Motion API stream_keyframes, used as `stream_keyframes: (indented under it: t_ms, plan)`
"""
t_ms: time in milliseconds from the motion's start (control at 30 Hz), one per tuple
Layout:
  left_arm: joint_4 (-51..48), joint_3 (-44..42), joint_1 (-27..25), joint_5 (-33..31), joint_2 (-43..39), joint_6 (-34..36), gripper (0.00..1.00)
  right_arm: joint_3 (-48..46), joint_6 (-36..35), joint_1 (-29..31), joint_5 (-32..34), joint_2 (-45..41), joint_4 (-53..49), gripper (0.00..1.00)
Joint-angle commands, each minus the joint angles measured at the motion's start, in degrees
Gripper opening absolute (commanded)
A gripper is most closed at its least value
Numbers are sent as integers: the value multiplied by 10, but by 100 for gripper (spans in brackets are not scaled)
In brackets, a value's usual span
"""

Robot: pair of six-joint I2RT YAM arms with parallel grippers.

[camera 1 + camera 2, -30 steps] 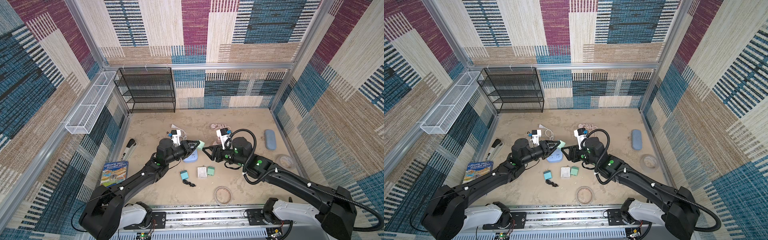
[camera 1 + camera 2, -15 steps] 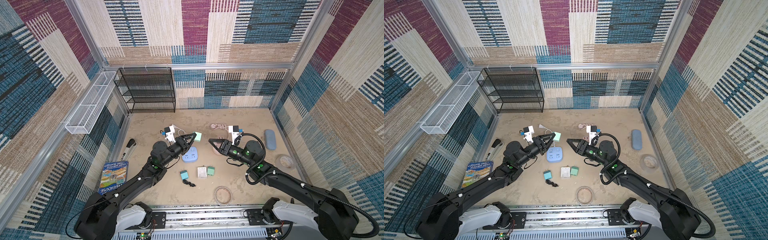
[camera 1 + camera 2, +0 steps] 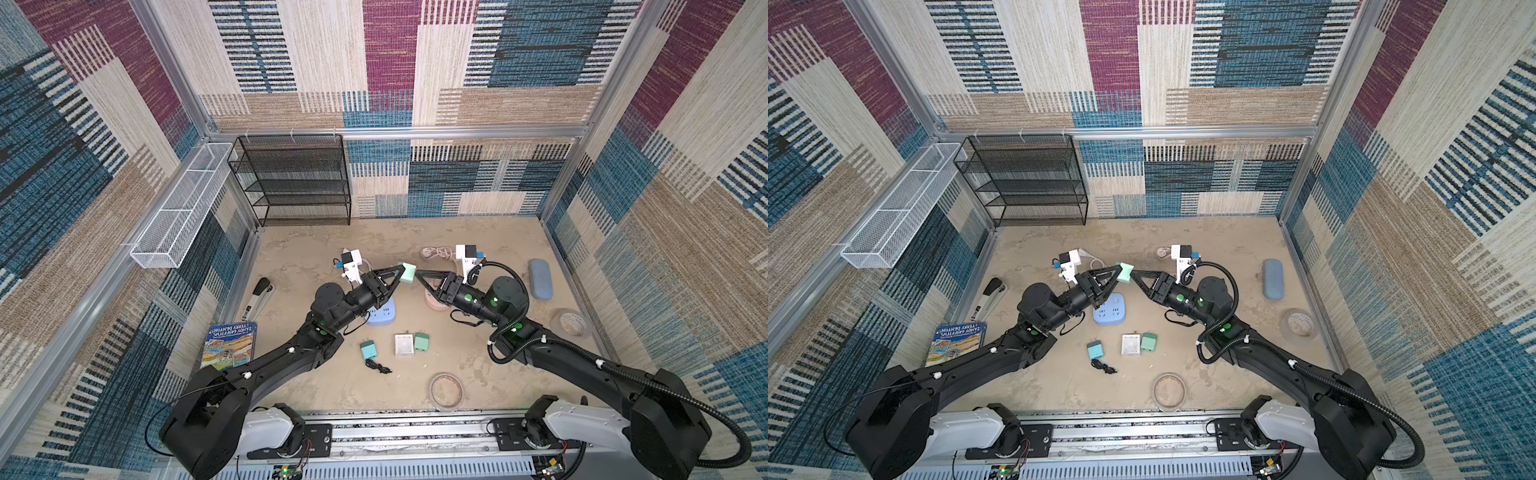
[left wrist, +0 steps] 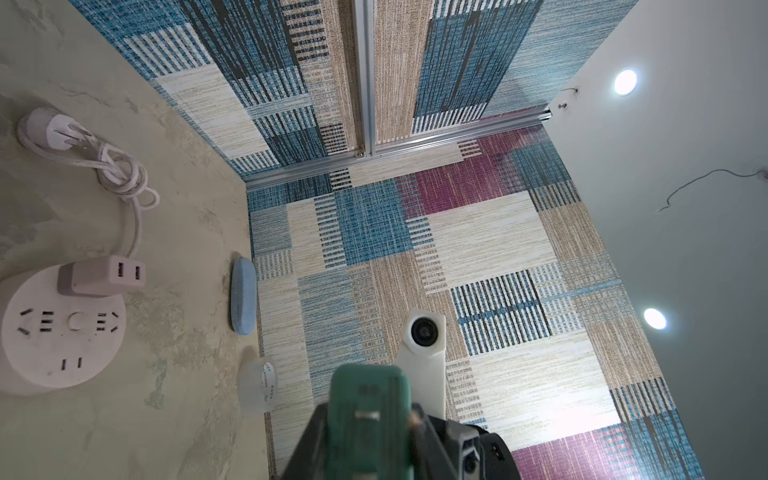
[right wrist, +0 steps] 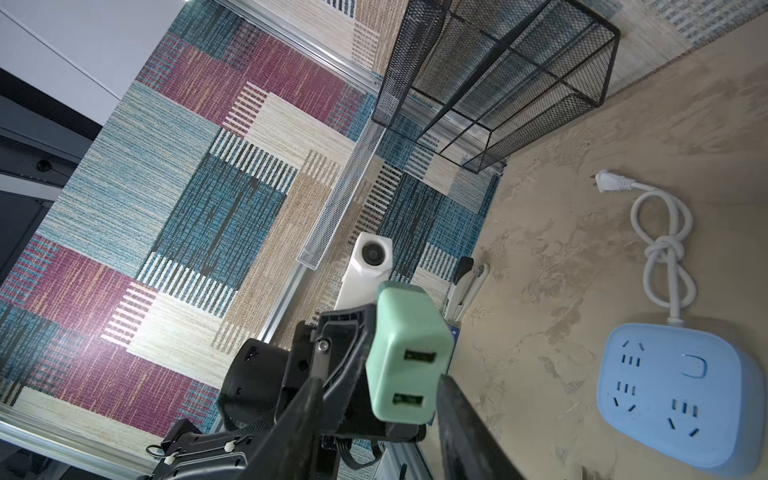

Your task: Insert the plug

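Nearest the front rail, flat on the sandy table (image 3: pixel 316 249): a tan tape ring (image 3: pixel 446 390); just beyond it, a short black cable (image 3: pixel 376 366), then a teal adapter (image 3: pixel 368 349), a white adapter (image 3: pixel 404 344) and a pale green adapter (image 3: pixel 422 343), the last two side by side; off to the left, a picture book (image 3: pixel 230 345) by the wall, a stapler (image 3: pixel 259 297) behind it. Further in, a blue power strip (image 3: pixel 1111 309), sockets up, partly under the left arm, its white cord (image 5: pixel 665 249) knotted; under the right arm, a round pink power strip (image 4: pixel 62 328) with a white USB charger (image 4: pixel 104 276) plugged in. Above these, clear of the table: grips the green plug (image 3: pixel 409 272) tight in the left gripper (image 3: pixel 401 274), USB ports turned toward the right arm; points the right gripper (image 3: pixel 419 275) at it tip to tip, jaws parted either side of the plug's free end in the right wrist view; contact there impossible to tell. Towards the right wall, a white tape roll (image 3: pixel 571 325) and a blue glasses case (image 3: pixel 540 279); at the back, a black mesh shelf (image 3: pixel 295 178); on the left wall, a white wire basket (image 3: pixel 183 203).
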Motion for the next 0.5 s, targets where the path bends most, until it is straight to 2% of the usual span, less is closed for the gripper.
stream_keyframes:
  t_ms: [0, 233, 467]
  plan:
    - [40, -1, -1, -9, 1, -4, 0, 3, 12, 0, 17, -1, -6, 45]
    - [60, 7, -6, -7, 17, -10, 0, 4, 13, 0, -3, 19, 31, 44]
    - [113, 4, -12, -5, 52, -37, 0, 14, 20, 0, -6, 42, 56, 36]
